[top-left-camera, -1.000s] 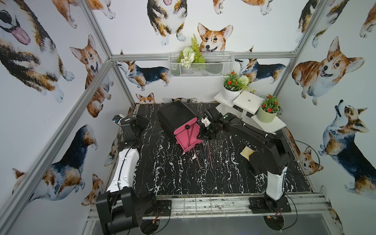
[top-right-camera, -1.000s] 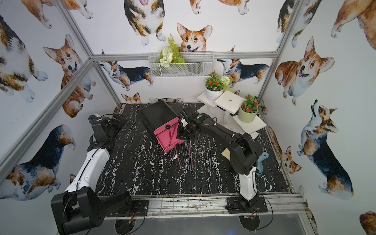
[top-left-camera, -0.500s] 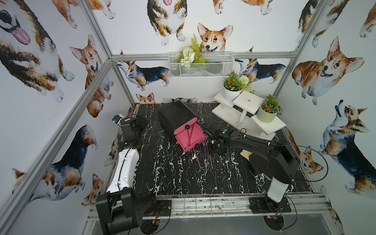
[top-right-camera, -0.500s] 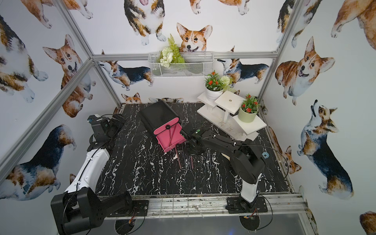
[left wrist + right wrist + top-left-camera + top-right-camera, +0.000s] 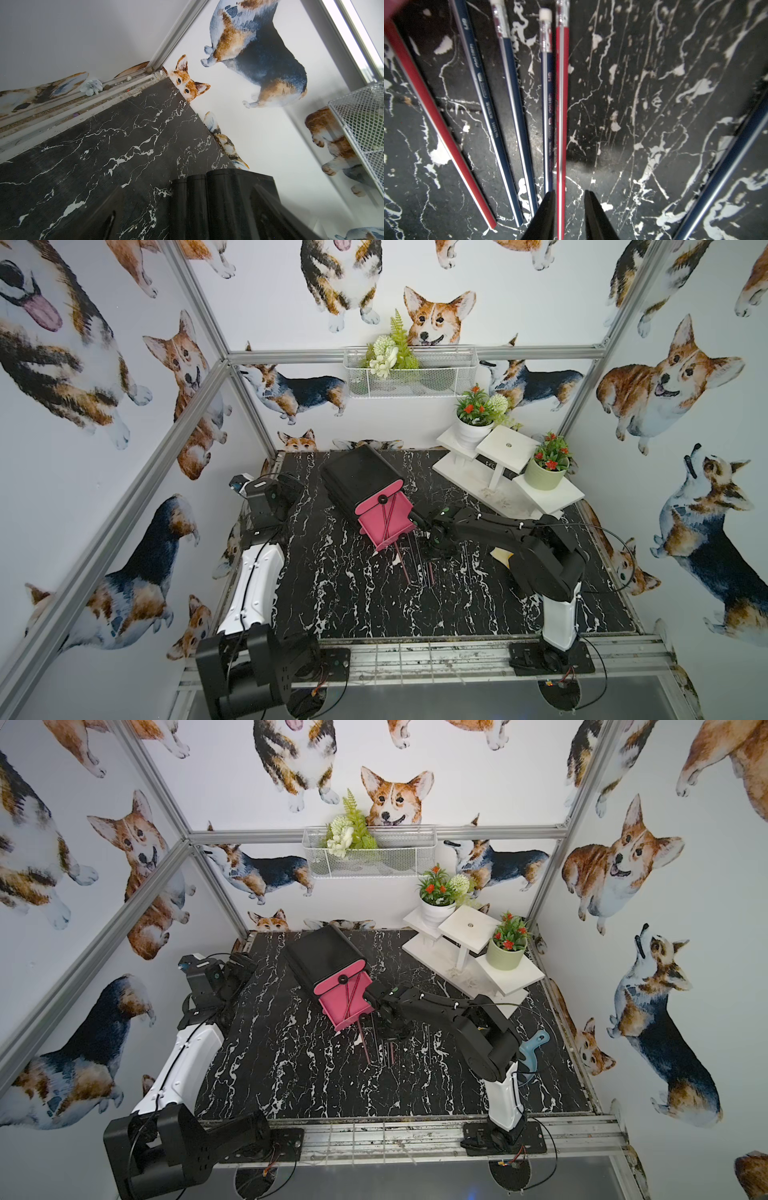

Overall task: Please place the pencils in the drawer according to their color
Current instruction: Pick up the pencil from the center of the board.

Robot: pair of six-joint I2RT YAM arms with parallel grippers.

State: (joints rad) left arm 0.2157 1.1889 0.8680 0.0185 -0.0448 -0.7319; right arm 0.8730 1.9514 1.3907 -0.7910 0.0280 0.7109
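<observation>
a: where's the drawer cabinet [image 5: 361, 477]?
b: upper middle of the frame in both top views, set askew on the black marble counter [image 5: 353, 601]. 1 open drawer [image 5: 384, 526] sticks out toward us, pink inside. i can't tell which of the stack it is. 2 thin reddish pencils [image 5: 389, 514] lie crossed in it.
a: and the loose pencils [image 5: 417, 562]?
b: on the counter just below the open drawer, middle of the frame. the right wrist view shows 6 of them, 2 red and 4 dark blue. 5 lie roughly side by side, and 1 blue pencil [image 5: 726, 166] lies well apart from the rest.
a: what about the right jaws?
b: the right arm [image 5: 490, 526] reaches in from the right of the frame. its jaws stand low over the row, parted a little, straddling 1 red pencil [image 5: 562, 104]. that pencil runs close along 1 finger [image 5: 548, 207] with a clear gap to the other, so nothing's pinched.
a: the left jaws?
b: spread wide and empty. the left arm [image 5: 266, 506] sits folded at the counter's left edge, well apart from the pencils.
</observation>
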